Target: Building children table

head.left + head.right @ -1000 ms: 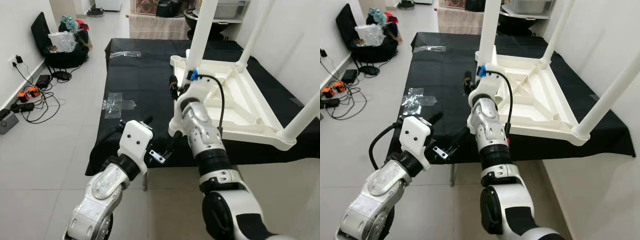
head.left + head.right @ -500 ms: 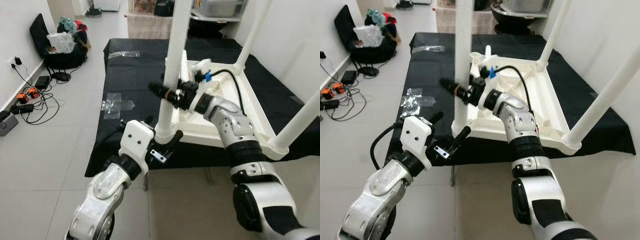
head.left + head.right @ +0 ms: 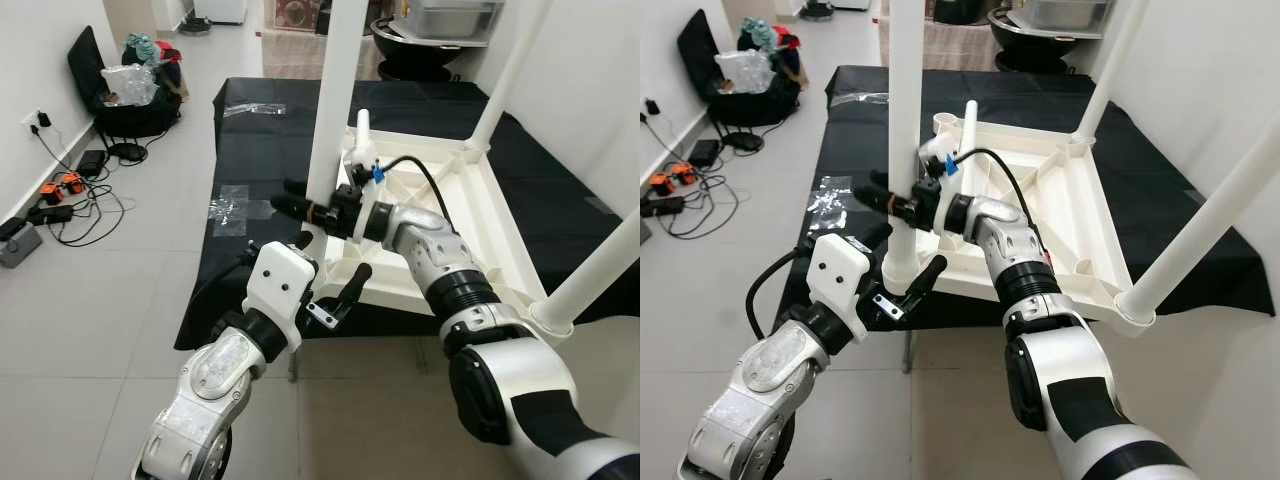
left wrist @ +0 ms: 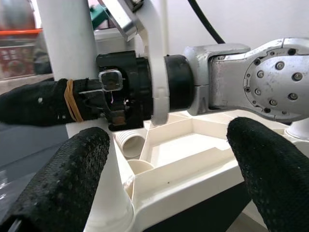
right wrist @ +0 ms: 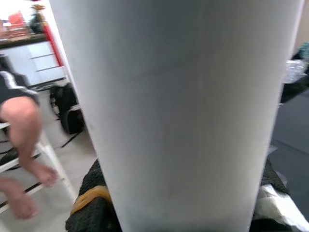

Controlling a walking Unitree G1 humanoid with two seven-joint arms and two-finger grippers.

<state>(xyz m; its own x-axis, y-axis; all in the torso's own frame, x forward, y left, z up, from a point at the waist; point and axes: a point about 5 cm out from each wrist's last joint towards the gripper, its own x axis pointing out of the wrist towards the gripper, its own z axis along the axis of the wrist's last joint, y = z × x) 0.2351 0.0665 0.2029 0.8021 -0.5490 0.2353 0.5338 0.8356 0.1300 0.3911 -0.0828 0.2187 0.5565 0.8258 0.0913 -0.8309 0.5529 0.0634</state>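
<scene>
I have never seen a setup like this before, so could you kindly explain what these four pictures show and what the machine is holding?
This is a humanoid robot with two silver arms, each ending in two black fingers. The two wide pictures come from cameras in its head, looking down; the two close-ups come from cameras on its wrists. Before it, an upside-down white plastic children's table lies on a black cloth-covered surface, legs pointing up. The right gripper is clamped around the nearest white table leg, which stands in the table's near corner. The left gripper is open just in front of that leg's base, holding nothing. Clear tape is stuck on the cloth.
</scene>
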